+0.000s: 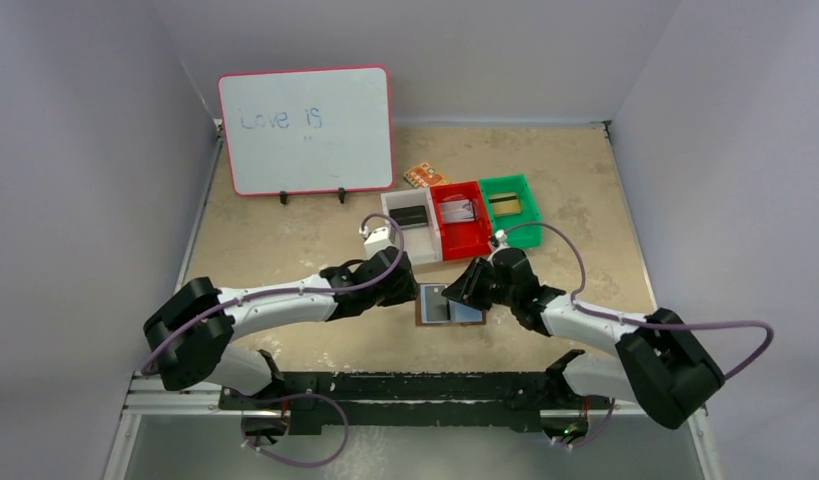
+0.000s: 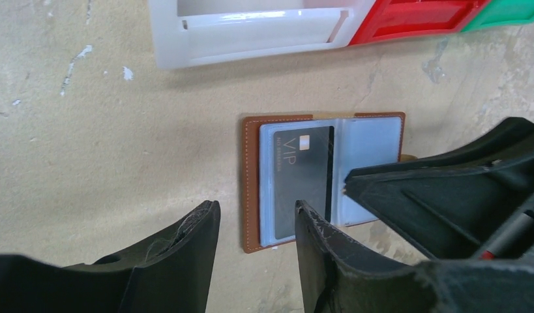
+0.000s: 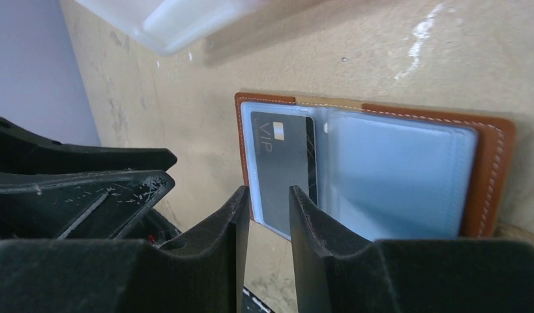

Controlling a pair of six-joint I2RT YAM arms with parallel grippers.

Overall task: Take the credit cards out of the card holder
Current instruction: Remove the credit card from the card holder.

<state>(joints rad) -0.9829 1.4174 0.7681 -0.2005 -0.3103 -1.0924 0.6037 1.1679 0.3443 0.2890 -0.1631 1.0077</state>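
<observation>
The brown card holder (image 1: 455,312) lies open and flat on the table between my two grippers. In the left wrist view the holder (image 2: 252,189) shows a dark "VIP" credit card (image 2: 302,171) inside its left clear pocket; the right pocket looks empty. The card also shows in the right wrist view (image 3: 280,163), inside the holder (image 3: 492,169). My left gripper (image 2: 257,207) is open and empty, low over the holder's left edge. My right gripper (image 3: 268,193) is narrowly open and empty, with the card's near edge beyond its gap. Other cards lie in the bins.
Three bins stand just behind the holder: white (image 1: 393,212) with a dark card, red (image 1: 465,240) with a silvery card, green (image 1: 525,232) with a gold-olive card. An orange packet (image 1: 423,175) and a whiteboard (image 1: 305,130) are further back. The two grippers are close together.
</observation>
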